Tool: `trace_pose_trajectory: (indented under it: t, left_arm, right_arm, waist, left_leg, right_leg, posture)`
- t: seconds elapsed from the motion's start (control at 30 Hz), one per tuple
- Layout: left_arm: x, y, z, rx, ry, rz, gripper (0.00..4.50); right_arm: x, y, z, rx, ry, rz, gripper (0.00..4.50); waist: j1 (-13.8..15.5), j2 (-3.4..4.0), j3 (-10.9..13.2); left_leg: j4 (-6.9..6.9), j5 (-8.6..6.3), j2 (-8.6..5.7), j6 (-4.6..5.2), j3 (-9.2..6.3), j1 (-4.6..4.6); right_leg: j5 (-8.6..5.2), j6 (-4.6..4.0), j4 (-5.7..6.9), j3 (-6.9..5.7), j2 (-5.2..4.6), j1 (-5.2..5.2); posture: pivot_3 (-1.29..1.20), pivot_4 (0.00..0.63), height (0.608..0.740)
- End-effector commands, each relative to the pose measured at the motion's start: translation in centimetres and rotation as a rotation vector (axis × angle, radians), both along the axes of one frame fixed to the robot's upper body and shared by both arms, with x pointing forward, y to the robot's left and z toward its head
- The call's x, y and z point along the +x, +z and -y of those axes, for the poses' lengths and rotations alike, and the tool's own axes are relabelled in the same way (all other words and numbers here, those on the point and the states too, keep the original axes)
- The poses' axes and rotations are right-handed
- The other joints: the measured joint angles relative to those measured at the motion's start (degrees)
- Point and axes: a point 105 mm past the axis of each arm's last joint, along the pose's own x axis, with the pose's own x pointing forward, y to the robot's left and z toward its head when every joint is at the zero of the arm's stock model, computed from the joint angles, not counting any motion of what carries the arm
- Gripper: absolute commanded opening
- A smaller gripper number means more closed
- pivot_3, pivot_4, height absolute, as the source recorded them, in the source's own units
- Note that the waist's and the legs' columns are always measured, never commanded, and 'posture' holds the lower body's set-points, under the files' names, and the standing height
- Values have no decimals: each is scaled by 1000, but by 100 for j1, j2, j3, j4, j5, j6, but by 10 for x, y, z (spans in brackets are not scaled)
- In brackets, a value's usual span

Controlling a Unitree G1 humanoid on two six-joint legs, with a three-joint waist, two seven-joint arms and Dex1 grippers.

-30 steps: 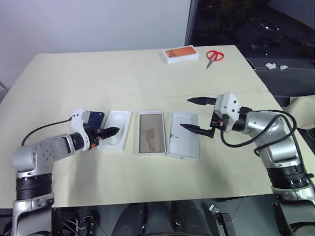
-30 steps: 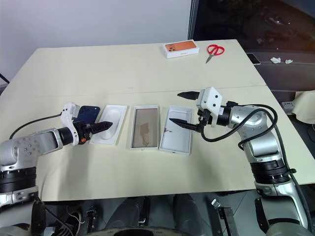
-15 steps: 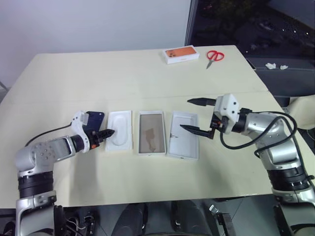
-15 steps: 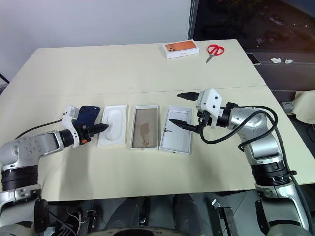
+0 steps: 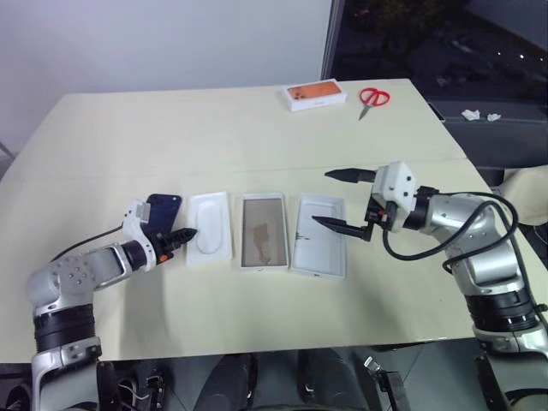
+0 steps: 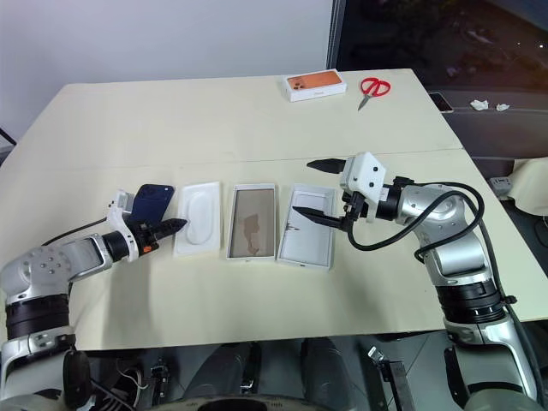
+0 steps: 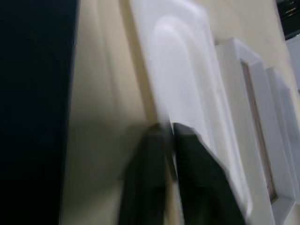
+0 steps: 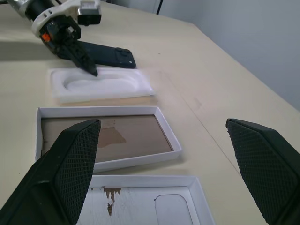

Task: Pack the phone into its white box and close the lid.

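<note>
The dark navy phone (image 5: 163, 208) lies flat at the left end of the row. To its right lie the white oval-recessed insert (image 5: 210, 227), the white box (image 5: 274, 218) with its brown floor bare, and the lid (image 5: 319, 244) turned inside up. My left gripper (image 5: 184, 233) is low at the insert's left edge, between it and the phone, shut with the insert's thin rim (image 7: 159, 108) between its fingers. My right gripper (image 5: 322, 198) hovers open above the lid's far left corner, holding nothing.
A small orange-topped box (image 5: 315, 94) and red scissors (image 5: 372, 97) lie at the table's far edge. A seam crosses the table just behind the row. The table's right edge is close to my right arm.
My left gripper went from wide open to shut at the insert's left edge. The insert straightened and slid slightly right. The right arm has not moved.
</note>
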Motion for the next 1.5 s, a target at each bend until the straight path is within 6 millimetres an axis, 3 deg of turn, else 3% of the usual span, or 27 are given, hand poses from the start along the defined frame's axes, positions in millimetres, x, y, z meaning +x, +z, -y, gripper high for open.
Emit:
trace_pose_trajectory:
  t: [0.03, 0.33, 0.53, 0.67, 0.87, 1.0, 1.33, 1.43, 1.5]
  left_arm:
    - [-5, -1, -2, -40, -4, -22, 14]
    - [-11, 31, -7, -211, -33, 2, 14]
    - [-10, 61, 22, -138, -141, 82, 14]
    - [-1, 58, 46, -67, -149, 67, 14]
    - [4, 36, 74, 36, -157, 20, 14]
    - [2, 25, 78, 23, -124, 5, 14]
    - [3, 36, 93, -64, -134, 46, 14]
    - [1, 37, 96, -63, -142, 50, 938]
    - [1, 38, 96, -52, -146, 54, 1884]
  right_arm:
    - [-3, 16, 0, 0, 5, 60, 4500]
    - [-16, 0, 10, -53, 53, -34, 4500]
    - [-27, -10, 19, -123, 112, -70, 4500]
    - [-25, -12, 19, -127, 111, -65, 4500]
    - [-22, -12, 17, -108, 94, -56, 4500]
    - [-22, -14, 18, -107, 76, -55, 4500]
    - [-19, -13, 14, -93, 73, -44, 4500]
    - [-18, -13, 14, -93, 70, -41, 4500]
    - [-18, -13, 14, -93, 68, -40, 4500]
  waist:
    - [-4, 0, 0]
    - [6, -6, 3]
    - [16, -14, 8]
    - [8, -15, 8]
    - [-7, -17, 8]
    - [5, -17, 8]
    - [27, -19, 9]
    - [38, -19, 9]
    - [39, -19, 9]
  left_leg:
    - [0, 0, 0, 0, 0, 0]
    - [-1, 0, 0, 0, 0, 0]
    - [4, 0, -1, 0, -2, -4]
    - [4, 2, -1, -6, -1, -3]
    - [0, 9, 0, -18, -1, -3]
    - [2, 12, -1, -22, 0, -3]
    - [3, 13, -1, -23, 0, -4]
    - [4, 13, -1, -23, 0, -4]
    - [4, 12, -1, -23, 1, -4]
  right_leg:
    - [0, 0, 0, 0, 0, 0]
    - [0, 0, -1, 0, 1, -1]
    - [0, 1, -1, -1, -1, 1]
    - [0, 1, -1, -1, -1, 1]
    - [0, 1, -1, 0, 2, -1]
    - [0, 1, -2, 0, 1, 0]
    - [0, 1, -1, 0, 1, 1]
    - [0, 1, -1, 0, 1, 1]
    - [0, 1, -2, 0, 1, 1]
  posture:
    - [0, 150, 740]
    - [0, 150, 740]
    - [0, 150, 740]
    - [0, 150, 740]
    - [0, 150, 740]
    - [0, 150, 740]
    - [0, 150, 740]
    - [0, 150, 740]
    - [0, 150, 740]
